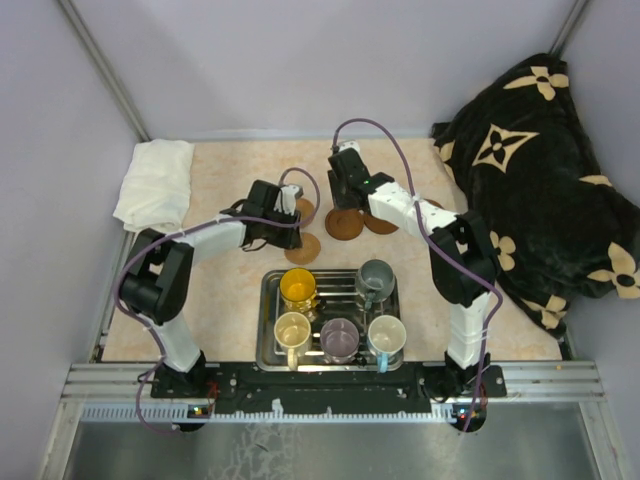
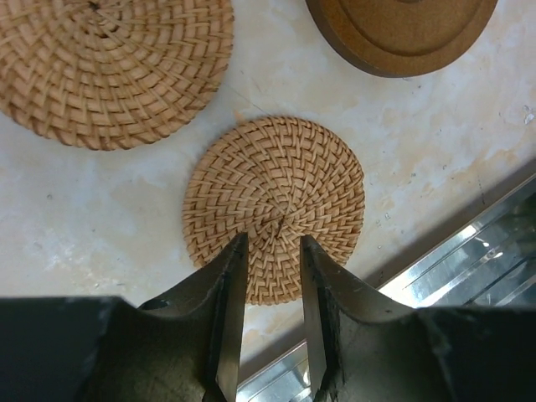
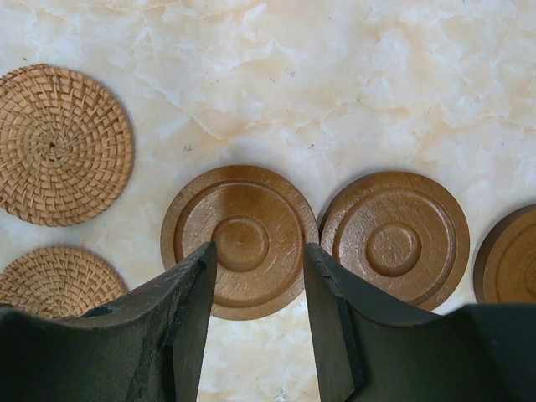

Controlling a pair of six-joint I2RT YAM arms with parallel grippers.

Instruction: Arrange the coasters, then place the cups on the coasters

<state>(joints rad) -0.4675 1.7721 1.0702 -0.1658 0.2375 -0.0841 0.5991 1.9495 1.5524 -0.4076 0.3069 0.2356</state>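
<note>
From the left wrist, the left fingers point(image 2: 228, 327) are covering the near rim of the small woven coaster point(image 2: 274, 201). The picture's top and left edges are cutting off the large woven coaster point(image 2: 109, 67), and the top edge is cropping a wooden coaster point(image 2: 402, 33). Only a corner of the tray point(image 2: 477, 260) is showing.

From the right wrist, the right fingers point(image 3: 188, 327) are hiding the near rims of the middle wooden coaster point(image 3: 240, 226) and its neighbour point(image 3: 394, 243), plus much of the lower woven coaster point(image 3: 50, 280). The right edge is cutting the far-right coaster point(image 3: 507, 255).

From above, the right arm point(image 1: 400, 208) is lying across the reddish coaster point(image 1: 380, 224).
</note>
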